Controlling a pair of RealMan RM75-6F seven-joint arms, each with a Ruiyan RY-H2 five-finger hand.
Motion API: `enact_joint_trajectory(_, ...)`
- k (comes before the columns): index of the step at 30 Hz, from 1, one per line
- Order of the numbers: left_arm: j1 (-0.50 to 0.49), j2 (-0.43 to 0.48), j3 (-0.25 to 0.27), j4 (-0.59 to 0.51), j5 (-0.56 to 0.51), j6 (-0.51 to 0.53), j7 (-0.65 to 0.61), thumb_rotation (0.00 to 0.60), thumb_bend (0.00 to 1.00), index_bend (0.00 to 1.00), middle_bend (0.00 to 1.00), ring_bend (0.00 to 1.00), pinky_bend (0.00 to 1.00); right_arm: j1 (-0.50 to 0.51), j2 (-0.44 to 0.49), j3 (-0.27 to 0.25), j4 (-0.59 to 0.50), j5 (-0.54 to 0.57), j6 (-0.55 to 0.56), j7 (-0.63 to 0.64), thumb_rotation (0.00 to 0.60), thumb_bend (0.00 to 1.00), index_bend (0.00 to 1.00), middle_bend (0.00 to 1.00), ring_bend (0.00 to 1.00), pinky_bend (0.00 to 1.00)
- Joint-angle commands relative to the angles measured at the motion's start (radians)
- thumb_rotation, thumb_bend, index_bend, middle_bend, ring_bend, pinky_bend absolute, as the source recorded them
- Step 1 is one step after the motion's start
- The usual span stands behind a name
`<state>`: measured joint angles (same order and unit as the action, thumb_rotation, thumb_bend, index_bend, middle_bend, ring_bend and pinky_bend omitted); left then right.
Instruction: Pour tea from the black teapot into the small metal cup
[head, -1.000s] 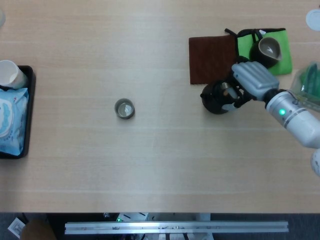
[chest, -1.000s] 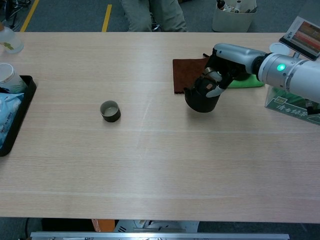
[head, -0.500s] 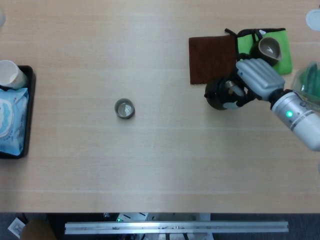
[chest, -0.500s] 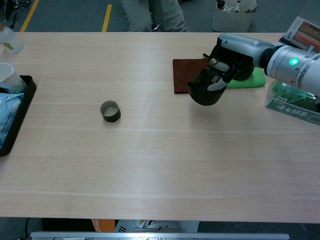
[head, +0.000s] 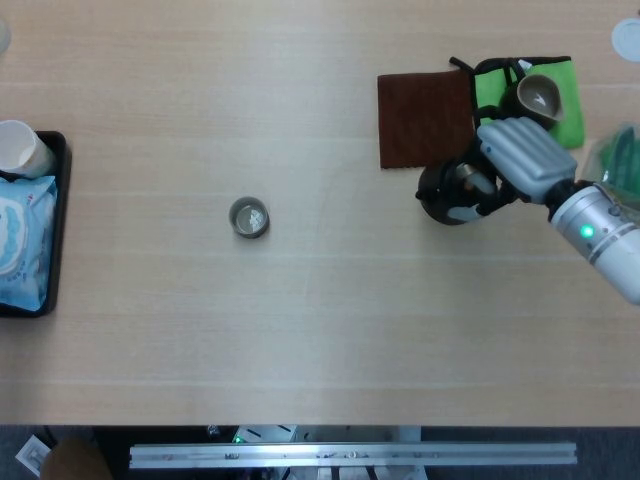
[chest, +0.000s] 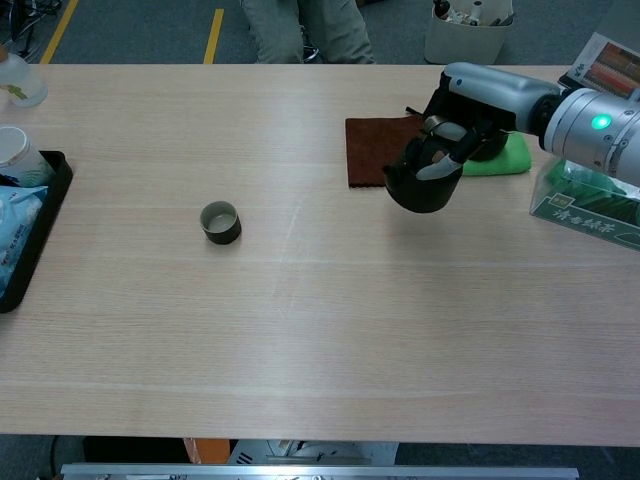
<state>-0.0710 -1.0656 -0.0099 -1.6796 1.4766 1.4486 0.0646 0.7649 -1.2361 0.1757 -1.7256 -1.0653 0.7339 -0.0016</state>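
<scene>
My right hand (head: 517, 156) grips the black teapot (head: 446, 196) from the side at the right side of the table. In the chest view the teapot (chest: 424, 189) hangs just over the wood, in front of a brown cloth (chest: 373, 148), with the right hand (chest: 470, 97) wrapped around its side. The small metal cup (head: 248, 217) stands alone left of centre, far from the teapot, and shows again in the chest view as the cup (chest: 219, 221). My left hand is in neither view.
A green cloth (head: 562, 100) with a dark pitcher (head: 537, 97) lies behind the hand. A black tray (head: 58, 232) at the left edge holds a white cup (head: 20, 148) and a blue packet (head: 20, 243). A green box (chest: 585, 207) stands at the far right.
My right hand has carried the teapot a little to the right and up off the table. The metal cup has not moved.
</scene>
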Motion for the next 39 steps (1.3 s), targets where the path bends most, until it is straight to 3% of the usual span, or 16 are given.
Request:
enact_joint_trajectory(1,-0.001,-0.001,0.000,0.000,0.000,-0.002,0.006,0.600,0.41,0.11,0.15,0.09,0.08,0.002,0.000,-0.002,-0.001,0.006,0.005,-0.006,0.558,0.00,0.94,0.91,0.95,0.13)
enact_joint_trajectory(8,-0.001,-0.003,0.002,-0.001,-0.004,-0.006,0.009,0.600,0.41,0.11,0.15,0.09,0.08,0.000,-0.005,-0.011,-0.005,0.007,0.012,-0.008,0.545,0.00,0.95,0.91,0.95,0.13)
enact_joint_trajectory(15,0.000,-0.003,0.001,-0.005,-0.012,-0.010,0.005,0.600,0.40,0.11,0.15,0.09,0.08,0.000,0.003,-0.016,-0.004,0.007,0.024,-0.023,0.398,0.00,0.95,0.91,0.95,0.09)
enact_joint_trajectory(26,-0.003,-0.006,0.002,-0.003,-0.007,-0.013,0.009,0.600,0.40,0.11,0.16,0.09,0.08,-0.002,-0.001,-0.027,-0.026,0.001,0.083,-0.096,0.397,0.00,0.97,0.91,0.95,0.09)
enact_joint_trajectory(31,-0.003,-0.005,0.003,-0.001,-0.008,-0.014,0.005,0.600,0.40,0.11,0.16,0.09,0.08,-0.006,-0.012,-0.032,-0.033,-0.005,0.111,-0.125,0.402,0.16,0.98,0.91,0.95,0.09)
enact_joint_trajectory(39,-0.002,-0.007,0.002,0.006,-0.006,-0.013,-0.004,0.600,0.40,0.11,0.16,0.09,0.08,-0.011,-0.022,-0.034,-0.035,-0.015,0.134,-0.143,0.406,0.31,0.98,0.91,0.95,0.09)
